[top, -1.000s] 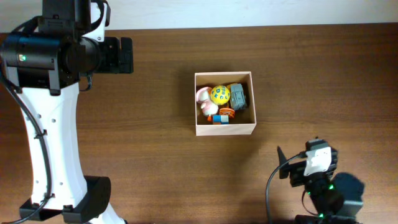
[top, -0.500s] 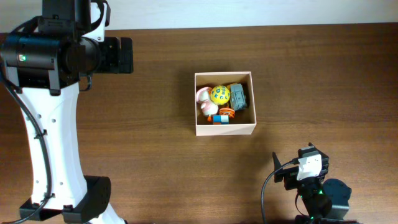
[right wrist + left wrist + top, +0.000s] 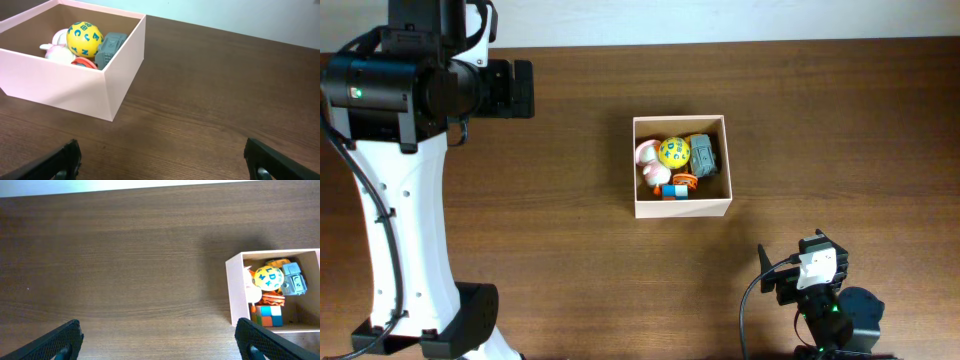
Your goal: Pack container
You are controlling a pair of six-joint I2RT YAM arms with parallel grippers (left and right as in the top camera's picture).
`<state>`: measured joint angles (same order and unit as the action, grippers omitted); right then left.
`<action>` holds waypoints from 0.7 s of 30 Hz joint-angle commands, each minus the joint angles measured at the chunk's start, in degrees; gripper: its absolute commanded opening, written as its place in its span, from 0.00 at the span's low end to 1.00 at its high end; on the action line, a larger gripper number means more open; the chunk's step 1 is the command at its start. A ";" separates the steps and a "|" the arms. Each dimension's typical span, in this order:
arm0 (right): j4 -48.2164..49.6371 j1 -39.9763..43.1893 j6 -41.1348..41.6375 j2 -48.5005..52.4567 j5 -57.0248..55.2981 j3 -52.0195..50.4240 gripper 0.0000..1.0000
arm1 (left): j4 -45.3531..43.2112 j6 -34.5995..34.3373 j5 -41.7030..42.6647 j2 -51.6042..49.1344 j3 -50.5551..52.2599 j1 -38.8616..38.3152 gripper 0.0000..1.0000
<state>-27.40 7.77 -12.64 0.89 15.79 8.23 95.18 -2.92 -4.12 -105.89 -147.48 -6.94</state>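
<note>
Evidently left gripper and right gripper gape wide.

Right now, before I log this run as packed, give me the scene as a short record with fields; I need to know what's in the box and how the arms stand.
container: square open box, upright, mid-table
contents: yellow lettered ball; grey toy; pink-white toy; orange piece; blue-orange-white cube
left fingers: open, holding nothing, well apart from the container
right fingers: open, holding nothing, apart from the container
surface: dark wood table
</note>
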 commanded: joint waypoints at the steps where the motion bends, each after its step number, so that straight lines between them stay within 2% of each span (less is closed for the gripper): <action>1: 0.17 -0.37 -0.44 -0.70 0.50 -0.46 0.99 | 0.09 -0.74 -0.22 -0.26 0.07 0.24 0.99; 17: 0.17 -0.37 -0.44 -0.70 0.50 -0.46 0.99 | -0.11 -0.17 -0.76 0.02 0.07 0.24 0.99; 21: 0.17 -0.37 -0.44 -0.70 0.50 -0.46 0.99 | -5.44 0.15 -3.72 2.60 1.81 0.24 0.99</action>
<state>-27.40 7.77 -12.67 0.89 15.79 8.23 92.42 -2.87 -5.43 -105.78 -147.20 -6.94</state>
